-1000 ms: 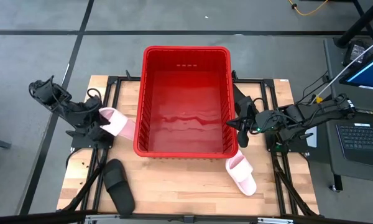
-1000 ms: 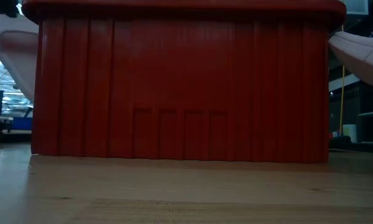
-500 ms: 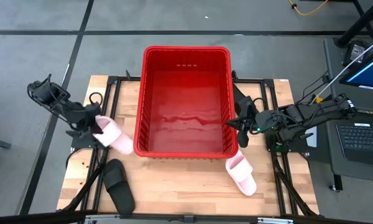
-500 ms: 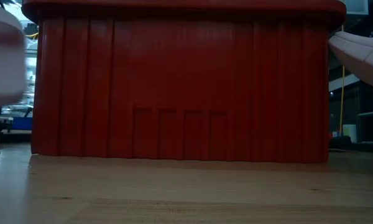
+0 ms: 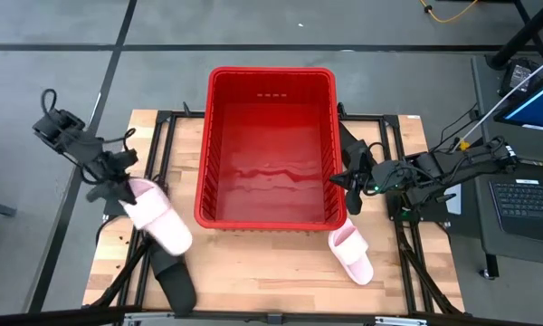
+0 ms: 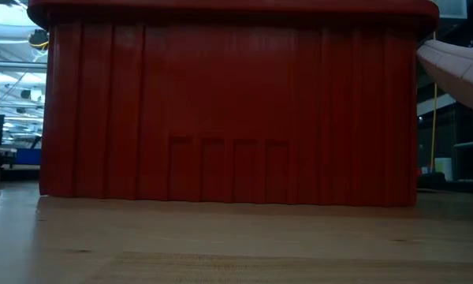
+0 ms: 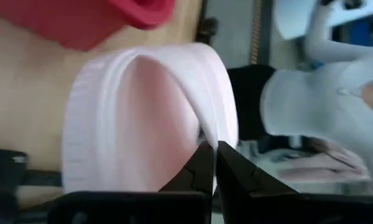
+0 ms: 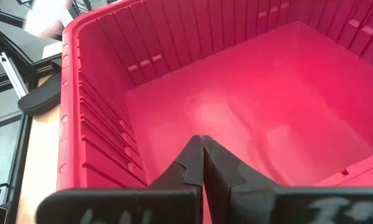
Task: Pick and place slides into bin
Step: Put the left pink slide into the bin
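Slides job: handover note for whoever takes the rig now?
Left gripper: shut on a pink slide's strap, held left of the bin, above the black slide.
Right gripper: shut, empty, at the bin's right rim.
Second pink slide: on the table by the bin's near right corner.
Done: nothing in the bin.
Left: every slide in view; only three show.

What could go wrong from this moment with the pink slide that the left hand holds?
1. The left hand pinches only the strap edge of the pink slide, so the slide may slip out or swing.
2. This slide hangs outside the red bin, above the black slide; if dropped, it lands on the table, not in the bin.
3. The right hand is shut and sits at the bin's rim, where the arms could meet.
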`<state>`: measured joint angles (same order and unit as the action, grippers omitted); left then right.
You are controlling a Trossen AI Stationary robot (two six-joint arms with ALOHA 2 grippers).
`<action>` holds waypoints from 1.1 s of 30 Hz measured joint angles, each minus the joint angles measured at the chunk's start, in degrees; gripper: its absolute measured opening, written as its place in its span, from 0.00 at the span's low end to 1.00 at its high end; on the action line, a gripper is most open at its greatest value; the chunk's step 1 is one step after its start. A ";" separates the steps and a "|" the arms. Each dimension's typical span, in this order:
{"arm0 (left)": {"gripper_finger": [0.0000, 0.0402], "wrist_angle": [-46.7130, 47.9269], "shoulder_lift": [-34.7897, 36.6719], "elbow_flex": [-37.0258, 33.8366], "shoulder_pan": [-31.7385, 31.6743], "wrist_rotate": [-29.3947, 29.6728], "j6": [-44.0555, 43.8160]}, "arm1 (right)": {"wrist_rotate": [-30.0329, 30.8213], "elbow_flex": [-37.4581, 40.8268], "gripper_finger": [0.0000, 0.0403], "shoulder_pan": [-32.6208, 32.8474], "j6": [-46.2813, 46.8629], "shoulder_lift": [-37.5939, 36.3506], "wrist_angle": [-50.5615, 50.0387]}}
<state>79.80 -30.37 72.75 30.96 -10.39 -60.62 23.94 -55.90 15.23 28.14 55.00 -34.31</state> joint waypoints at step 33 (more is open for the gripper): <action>0.01 -7.99 0.00 0.72 0.00 21.23 27.55 | 0.78 -0.02 0.01 -0.01 1.12 0.00 3.35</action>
<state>71.81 -30.37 73.47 30.96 10.83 -33.06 24.73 -55.91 15.22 29.26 55.00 -30.96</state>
